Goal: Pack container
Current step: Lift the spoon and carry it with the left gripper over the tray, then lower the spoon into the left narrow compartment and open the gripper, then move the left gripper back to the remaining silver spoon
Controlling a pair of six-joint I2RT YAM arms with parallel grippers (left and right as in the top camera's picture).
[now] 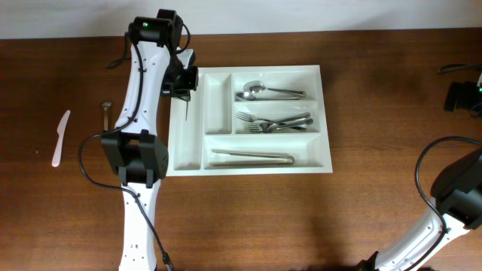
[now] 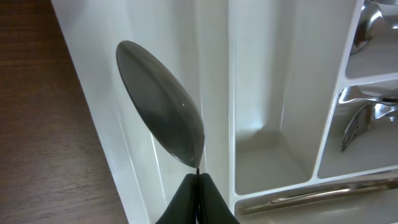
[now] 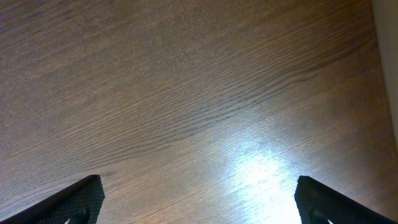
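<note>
The white cutlery tray (image 1: 256, 170) lies at the table's middle. Spoons (image 1: 260, 92) fill its top long compartment, forks (image 1: 275, 121) the middle one, and long metal pieces (image 1: 252, 157) the bottom one. Both narrow upright compartments look empty. My left gripper (image 1: 184, 89) is shut on a metal utensil (image 1: 184, 107) and holds it over the leftmost narrow compartment. In the left wrist view, the utensil's rounded oval end (image 2: 163, 115) sticks out from the shut fingers (image 2: 198, 186) above the tray (image 2: 214, 74). My right gripper (image 3: 199, 199) is open and empty over bare wood.
A white plastic knife (image 1: 60, 138) and a brown-handled utensil (image 1: 107, 117) lie on the wood left of the left arm. My right gripper is at the far right edge. The right arm (image 1: 459, 196) is at the lower right.
</note>
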